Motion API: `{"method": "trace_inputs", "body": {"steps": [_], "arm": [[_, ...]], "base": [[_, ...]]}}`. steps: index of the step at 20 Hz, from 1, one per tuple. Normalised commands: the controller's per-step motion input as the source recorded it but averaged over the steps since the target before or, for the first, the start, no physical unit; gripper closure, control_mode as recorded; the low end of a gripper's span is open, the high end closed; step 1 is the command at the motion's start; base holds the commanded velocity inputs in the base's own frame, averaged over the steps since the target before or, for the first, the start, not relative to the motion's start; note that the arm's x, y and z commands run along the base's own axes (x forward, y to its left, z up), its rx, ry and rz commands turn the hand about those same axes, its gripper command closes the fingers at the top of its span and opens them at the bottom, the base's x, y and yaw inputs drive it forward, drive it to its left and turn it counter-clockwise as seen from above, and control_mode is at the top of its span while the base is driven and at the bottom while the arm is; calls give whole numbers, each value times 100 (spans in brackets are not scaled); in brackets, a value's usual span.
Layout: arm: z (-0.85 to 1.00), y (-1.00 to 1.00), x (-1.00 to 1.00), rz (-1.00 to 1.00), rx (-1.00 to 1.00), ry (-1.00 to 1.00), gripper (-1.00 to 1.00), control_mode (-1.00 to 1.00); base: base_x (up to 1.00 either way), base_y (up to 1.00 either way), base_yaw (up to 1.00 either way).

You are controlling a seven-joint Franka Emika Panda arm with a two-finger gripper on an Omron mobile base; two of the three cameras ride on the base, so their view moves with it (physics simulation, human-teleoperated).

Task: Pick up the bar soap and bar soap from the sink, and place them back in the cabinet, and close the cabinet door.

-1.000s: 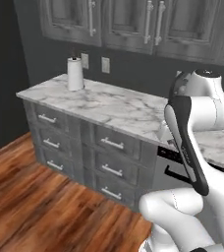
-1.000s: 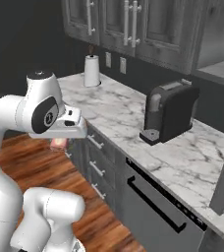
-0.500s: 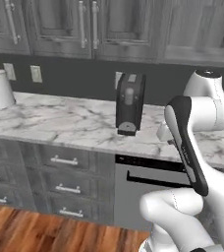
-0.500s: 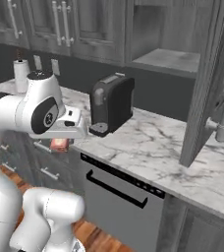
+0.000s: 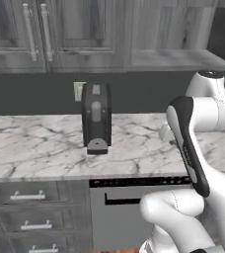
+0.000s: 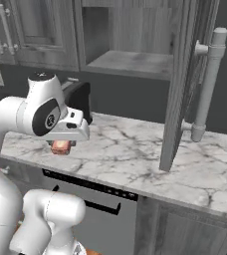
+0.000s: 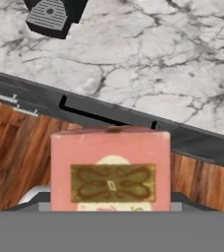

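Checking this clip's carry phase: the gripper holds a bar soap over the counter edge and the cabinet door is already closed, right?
Not quite. The gripper does hold the bar soap, but the cabinet door stands open, with the inner shelf exposed in the right base view.

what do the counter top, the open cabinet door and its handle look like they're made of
Counter top: looks like polished marble or a marble-look slab, white with grey veining.
Open cabinet door: seems grey-stained wood, matte, with grain streaks running along it; could be laminate.
Handle: appears to be brushed metal, a pale silver round bar with soft shading and no sharp reflections.
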Motion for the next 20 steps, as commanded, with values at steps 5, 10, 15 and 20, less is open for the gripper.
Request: {"method": "trace_inputs", "body": {"steps": [5,10,15,20], "arm": [[0,0,0,0,0,0,100,100],[0,0,0,0,0,0,100,100],[0,0,0,0,0,0,100,100],[0,0,0,0,0,0,100,100]], "base": [[50,4,-18],[43,-2,-14],[28,-2,-10],[7,0,-23]]}}
